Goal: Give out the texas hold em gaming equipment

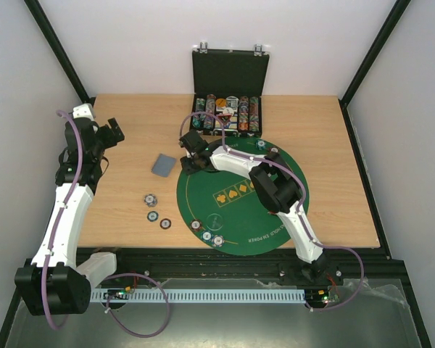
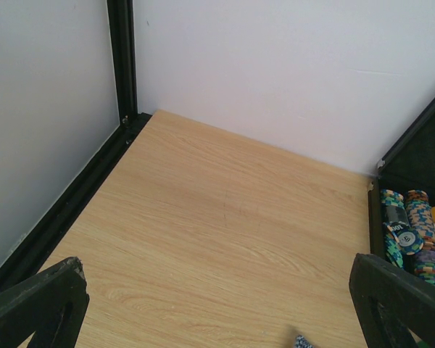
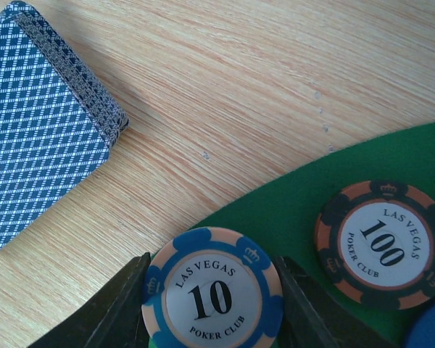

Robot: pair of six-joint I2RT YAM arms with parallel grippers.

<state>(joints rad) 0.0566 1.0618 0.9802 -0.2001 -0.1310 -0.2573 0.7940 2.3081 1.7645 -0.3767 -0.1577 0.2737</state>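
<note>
My right gripper (image 3: 212, 299) is opening around a blue and peach "10" poker chip (image 3: 212, 288), a finger on each side of it. The chip is at the far-left edge of the round green mat (image 3: 297, 196), seen from above at the right gripper (image 1: 193, 164). An orange and black "100" chip (image 3: 380, 243) lies flat on the mat beside it. The deck of blue-backed cards (image 1: 162, 166) rests on the wood just left. My left gripper (image 2: 217, 319) hovers open and empty over bare wood at the far left (image 1: 114, 132).
An open black case (image 1: 228, 80) with rows of chips (image 2: 409, 225) stands at the back. Three chips (image 1: 153, 214) lie on the wood left of the mat, and more chips (image 1: 206, 235) sit on the mat's near edge. The rounded edge of something blue (image 3: 431, 326) shows at the right wrist view's corner.
</note>
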